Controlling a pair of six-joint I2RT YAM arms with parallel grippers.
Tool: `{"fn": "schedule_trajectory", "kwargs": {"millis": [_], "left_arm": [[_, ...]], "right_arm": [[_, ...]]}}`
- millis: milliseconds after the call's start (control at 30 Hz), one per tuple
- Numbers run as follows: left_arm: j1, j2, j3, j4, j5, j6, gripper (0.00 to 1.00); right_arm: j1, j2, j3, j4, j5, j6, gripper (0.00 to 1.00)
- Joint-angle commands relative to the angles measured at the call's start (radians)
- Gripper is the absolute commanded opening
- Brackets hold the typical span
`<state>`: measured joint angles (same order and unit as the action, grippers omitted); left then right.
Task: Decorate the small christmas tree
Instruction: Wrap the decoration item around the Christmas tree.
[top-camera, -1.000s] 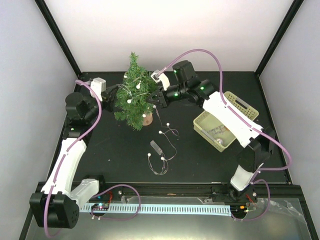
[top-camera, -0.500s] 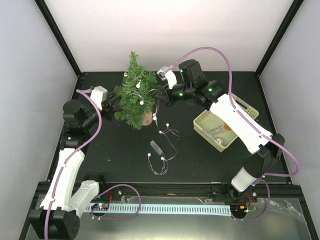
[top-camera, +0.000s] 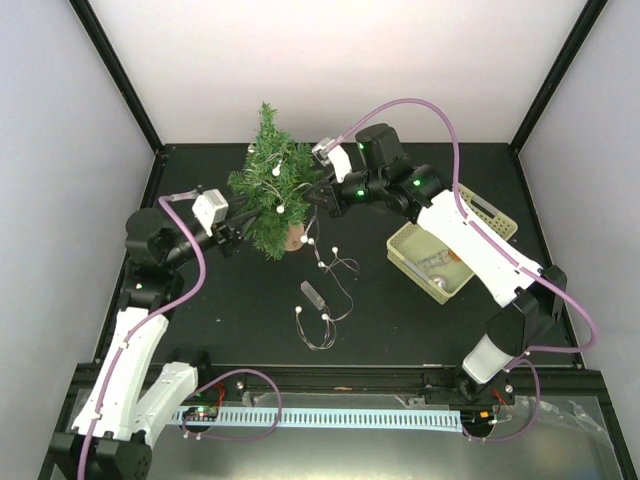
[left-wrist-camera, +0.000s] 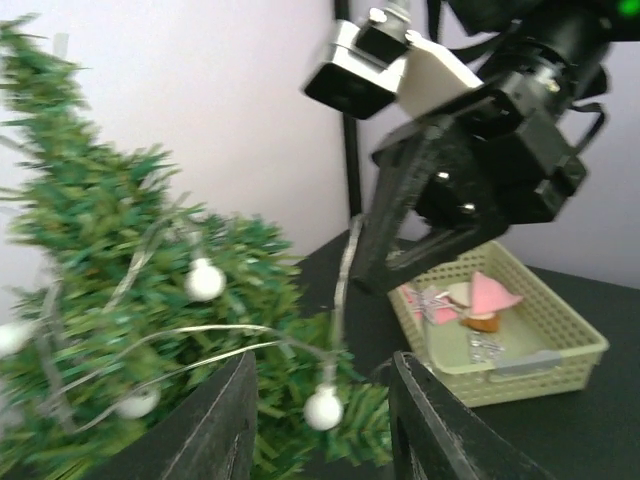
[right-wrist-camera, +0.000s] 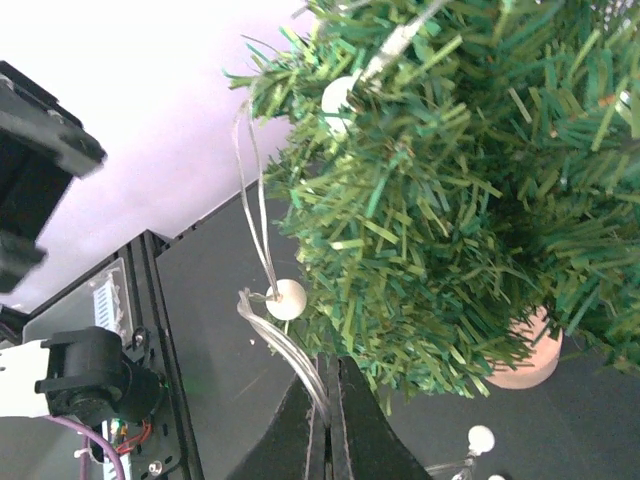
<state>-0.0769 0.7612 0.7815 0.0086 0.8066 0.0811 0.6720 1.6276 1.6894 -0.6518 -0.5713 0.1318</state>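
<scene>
Bright, even light with faint shadows — the left wrist view smears the small christmas tree (left-wrist-camera: 110, 290) with motion blur.

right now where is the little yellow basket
In the top view the basket sits on the right side of the table, partly under the right arm, right of the small christmas tree.

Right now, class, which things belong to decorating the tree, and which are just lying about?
Job: small dark-green bristly christmas tree; thin wire string of white bead lights; pale green plastic basket of ornaments.
Lying about: white slotted plastic strip.
</scene>
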Motion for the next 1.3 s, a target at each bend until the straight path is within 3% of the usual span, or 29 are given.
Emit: {"fn": "schedule_trajectory", "kwargs": {"millis": [0, 267, 933, 967, 1100, 1167, 1267], "left_arm": [[-0.091, 0.034, 0.072, -0.002, 0.046, 0.091, 0.39], [-0.247, 0.171, 0.24, -0.163, -0.092, 0.276, 0.42], [-0.289, 0.276, 0.303, -0.186, -0.165, 0.351, 0.33], [-0.29, 0.279, 0.306, -0.186, -0.163, 0.353, 0.31], [-0.291, 0.279, 0.302, -0.175, -0.152, 0.345, 0.04], [-0.291, 0.276, 0.295, -0.163, -0.145, 0.33, 0.02], [-0.291, 0.276, 0.292, -0.156, -0.146, 0.315, 0.02]], "right_arm": [[0.001, -0.023, -0.005, 0.069, -0.058, -0.03, 0.01], [0.003, -0.065, -0.066, 0.142, -0.112, -0.085, 0.01], [0.003, -0.095, -0.115, 0.192, -0.144, -0.124, 0.01], [0.003, -0.095, -0.117, 0.192, -0.144, -0.125, 0.01], [0.002, -0.101, -0.133, 0.19, -0.135, -0.129, 0.02], [0.003, -0.114, -0.154, 0.193, -0.114, -0.136, 0.11], [0.003, -0.162, -0.254, 0.235, -0.042, -0.153, 0.37]]}}
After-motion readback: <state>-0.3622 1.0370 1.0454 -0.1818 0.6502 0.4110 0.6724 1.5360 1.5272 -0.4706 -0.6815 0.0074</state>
